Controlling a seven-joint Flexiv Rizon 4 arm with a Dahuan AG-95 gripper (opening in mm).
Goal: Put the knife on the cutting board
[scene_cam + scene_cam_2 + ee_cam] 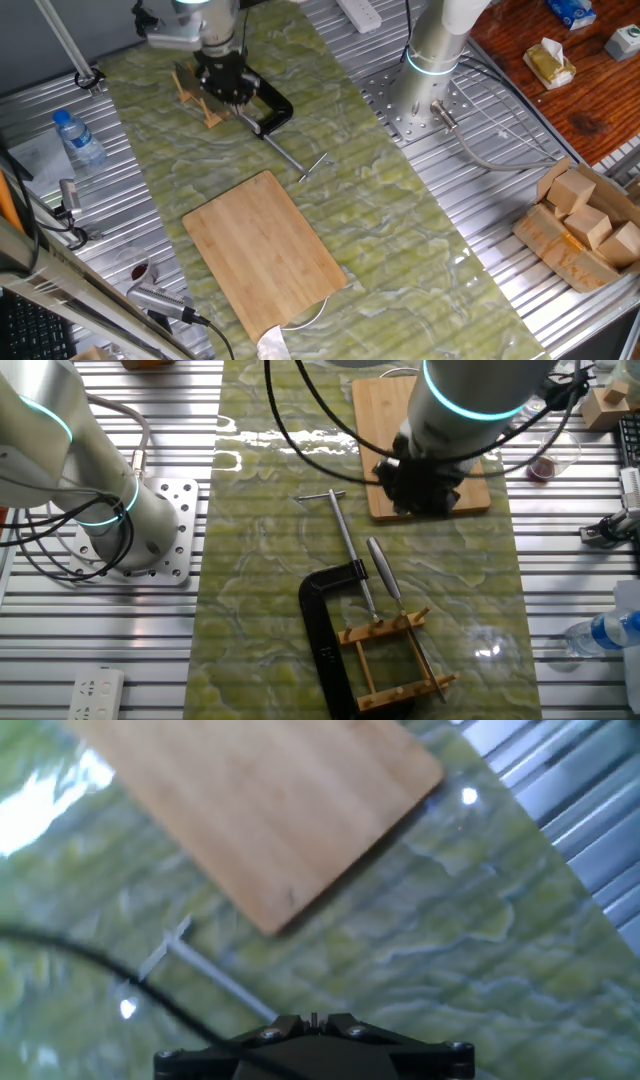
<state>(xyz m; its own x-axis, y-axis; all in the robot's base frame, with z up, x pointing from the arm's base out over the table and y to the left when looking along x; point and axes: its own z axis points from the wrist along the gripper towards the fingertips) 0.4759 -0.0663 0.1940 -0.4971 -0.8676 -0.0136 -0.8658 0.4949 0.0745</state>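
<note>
The knife (383,565) stands on edge in a small wooden peg rack (400,660), its slim silver handle pointing toward the cutting board (365,420). The board lies flat on the green mat and also shows in both fixed views (265,250) and the hand view (260,810). My gripper (225,88) hangs in the air above the rack and the black C-clamp (270,110), and holds nothing. In one fixed view the gripper (418,500) overlaps the board's near edge. Its fingers are closed. In one fixed view the gripper hides part of the knife.
The C-clamp (320,630) lies against the rack, its thin rod (210,970) reaching toward the board. A second robot base (425,90) stands beside the mat. A water bottle (78,135), a small glass (545,460) and wooden blocks (585,215) sit off the mat.
</note>
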